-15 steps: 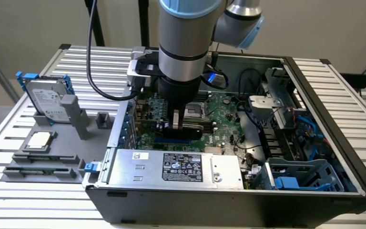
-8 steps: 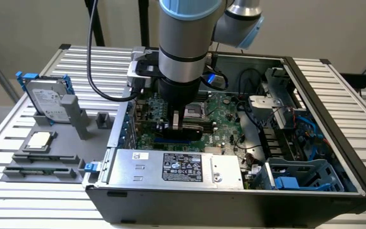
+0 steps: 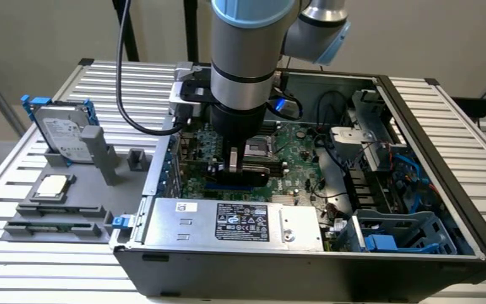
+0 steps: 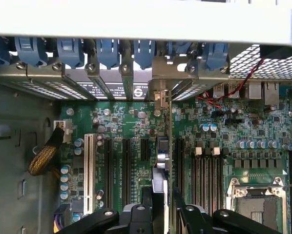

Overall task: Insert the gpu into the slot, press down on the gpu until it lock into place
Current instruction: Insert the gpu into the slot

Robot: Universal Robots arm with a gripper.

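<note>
My gripper [image 3: 236, 166] reaches down into the open computer case [image 3: 445, 190] over the green motherboard [image 3: 298, 158]. It is shut on the gpu [image 3: 250, 173], a thin black card standing on edge. Just under the card runs the bright-blue slot [image 3: 230, 188], with part of its strip showing. In the wrist view the gpu [image 4: 169, 146] appears edge-on as a thin dark line, and its silver bracket [image 4: 160, 83] sits at the case's rear wall among the blue clips [image 4: 107, 51]. My gripper [image 4: 164, 190] clamps the card's top edge. Whether the card is seated in the slot cannot be told.
A silver power supply [image 3: 235, 221] lies just in front of the slot. Black memory slots [image 4: 207, 175], the CPU socket [image 4: 256, 197] and a white slot [image 4: 89, 170] flank the card. A grey hard drive [image 3: 61, 136] stands in a fixture on the exterior view's left.
</note>
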